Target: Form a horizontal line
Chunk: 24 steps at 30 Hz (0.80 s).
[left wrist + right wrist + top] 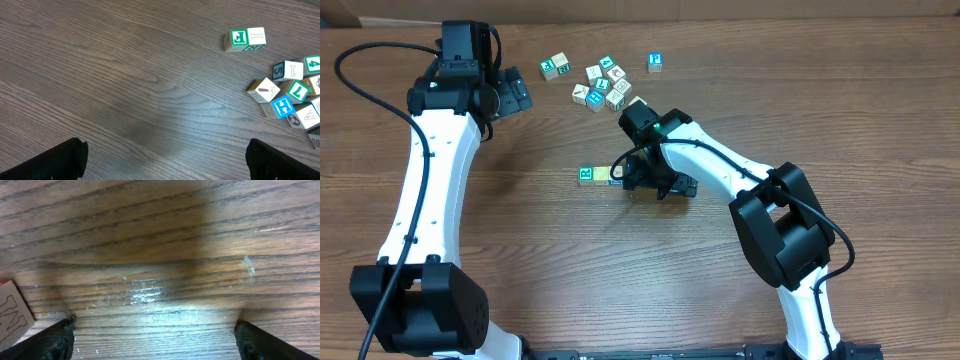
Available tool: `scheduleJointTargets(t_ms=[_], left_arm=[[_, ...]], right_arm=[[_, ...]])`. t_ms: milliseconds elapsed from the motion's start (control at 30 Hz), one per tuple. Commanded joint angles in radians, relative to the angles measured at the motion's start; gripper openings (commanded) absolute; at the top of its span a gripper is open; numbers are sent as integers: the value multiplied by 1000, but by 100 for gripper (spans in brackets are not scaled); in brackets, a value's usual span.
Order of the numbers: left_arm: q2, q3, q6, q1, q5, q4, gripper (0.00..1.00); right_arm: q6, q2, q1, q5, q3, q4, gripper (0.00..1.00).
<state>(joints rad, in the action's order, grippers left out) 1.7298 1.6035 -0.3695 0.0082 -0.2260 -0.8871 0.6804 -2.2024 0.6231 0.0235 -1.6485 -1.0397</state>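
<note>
The right tool (pixel 658 186), jaws apart, hovers at three o'clock of the cube row (pixel 593 175). The left tool (pixel 520 95), also apart, sits at nine o'clock of the loose pile (pixel 605 85).

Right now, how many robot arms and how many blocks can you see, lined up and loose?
Robot arms: 2
Blocks lined up: 3 showing; the right pincer may hide more
Loose blocks: about 11, too tiny and bunched to be sure
Total: about 16 things
</note>
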Motion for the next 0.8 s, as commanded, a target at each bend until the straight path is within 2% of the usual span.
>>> scheduleJointTargets(t_ms=[0, 767], left_arm=[[3, 2, 4, -2, -17, 2, 100], [3, 2, 4, -2, -17, 2, 100]], right_arm=[[4, 14, -3, 2, 6, 10, 100], [4, 14, -3, 2, 6, 20, 100]])
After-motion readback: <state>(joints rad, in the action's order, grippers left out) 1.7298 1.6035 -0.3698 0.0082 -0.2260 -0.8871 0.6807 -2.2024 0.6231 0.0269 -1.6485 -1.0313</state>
